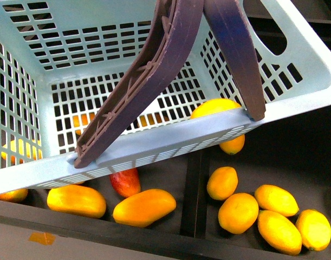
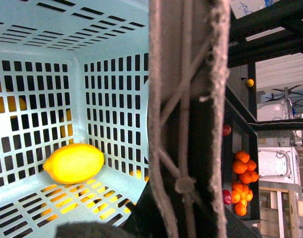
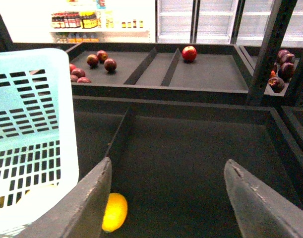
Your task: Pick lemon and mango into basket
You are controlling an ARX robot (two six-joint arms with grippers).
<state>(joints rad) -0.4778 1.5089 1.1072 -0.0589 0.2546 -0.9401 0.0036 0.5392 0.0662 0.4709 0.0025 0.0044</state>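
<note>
The turquoise basket hangs tilted above the fruit shelf, its brown handles raised. My left gripper is shut on a handle, which fills the left wrist view. One lemon lies on the basket's slotted floor, and it shows over the near rim as a lemon in the front view. Two yellow-orange mangoes lie on the shelf below the basket. My right gripper is open and empty beside the basket wall, over a dark bin. A yellow fruit lies partly under its finger.
A dark red mango lies between the yellow ones. Several lemons fill the right compartment past the divider. The shelf behind holds dark red fruits and a red apple. Oranges sit on a side rack. An upright post stands at the right.
</note>
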